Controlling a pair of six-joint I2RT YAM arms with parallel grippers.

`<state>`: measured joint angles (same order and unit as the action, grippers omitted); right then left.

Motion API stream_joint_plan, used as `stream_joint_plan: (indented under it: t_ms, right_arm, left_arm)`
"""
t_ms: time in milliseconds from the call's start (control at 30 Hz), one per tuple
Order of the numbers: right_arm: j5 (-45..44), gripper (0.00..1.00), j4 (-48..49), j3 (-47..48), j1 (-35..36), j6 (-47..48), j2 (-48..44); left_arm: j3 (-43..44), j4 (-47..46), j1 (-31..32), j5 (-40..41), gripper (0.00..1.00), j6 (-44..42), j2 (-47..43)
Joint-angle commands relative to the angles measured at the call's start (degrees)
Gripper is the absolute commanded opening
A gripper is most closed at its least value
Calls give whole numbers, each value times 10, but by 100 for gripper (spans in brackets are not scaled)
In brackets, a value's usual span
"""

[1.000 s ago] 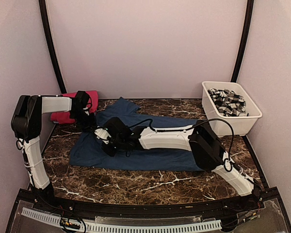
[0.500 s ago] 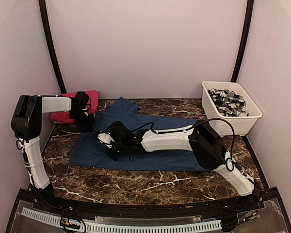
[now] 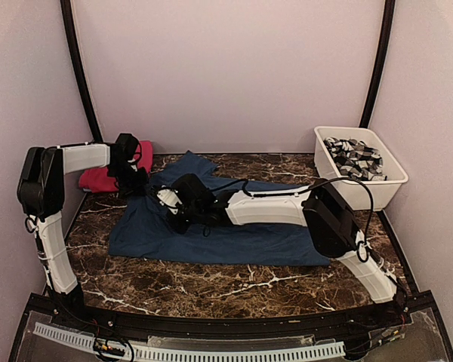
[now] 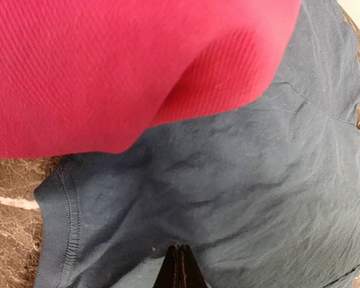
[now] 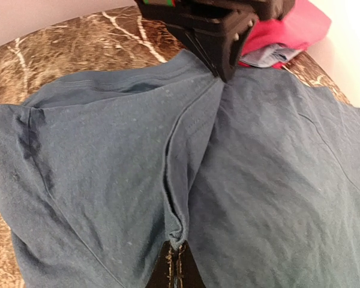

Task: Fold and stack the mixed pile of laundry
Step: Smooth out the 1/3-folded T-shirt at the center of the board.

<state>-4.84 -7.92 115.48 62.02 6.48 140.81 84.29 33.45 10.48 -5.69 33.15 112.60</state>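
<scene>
1. The left pincer was half open a second ago. Now it is closed and pinches the navy garment at its far left part, just beside the pink garment.
2. The right pincer was shut on a ridge of the same navy cloth before and it stays so. It has moved a little toward the far side and stands near the left pincer.
3. I judge that both arms now have a hold, so a fold or a lift of the navy garment can begin. No fold is finished yet.
4. The navy garment lies spread over the middle of the counter.
5. Count:
   - one navy garment;
   - one pink garment at the far left corner;
   - one light blue garment peeping from under the pink one;
   - grey-and-white patterned cloth in one white tub at the right; how many pieces, I cannot tell.
</scene>
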Motion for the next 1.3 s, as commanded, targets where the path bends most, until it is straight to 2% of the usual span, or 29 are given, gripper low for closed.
stream_joint_plan:
  t_ms: [0,967,1000,1067,1100,1133,1200,1267]
  right_arm:
    - [-17,0,23,6,-16,-14,-26]
    - [-44,0,27,1,-54,-48,-26]
    - [-44,4,11,16,-56,-53,-17]
    - [-62,18,-39,46,-60,-64,-7]
    - [-69,25,-51,49,-63,-71,-9]
    - [-78,35,-62,41,-68,-83,-20]
    - [-86,51,-74,12,-84,-112,-53]
    - [-65,55,-79,-29,-111,-146,-94]
  left_arm:
    - [38,10,2,2,0,-16,-21]
    - [104,12,23,6,1,-38,47]
    - [108,15,23,10,4,-39,48]
    - [121,43,23,30,22,-37,46]
    - [124,61,22,38,27,-38,39]
    - [122,67,21,47,41,-39,32]
    - [107,75,12,65,53,-37,-7]
    - [78,66,-2,61,59,-35,-46]
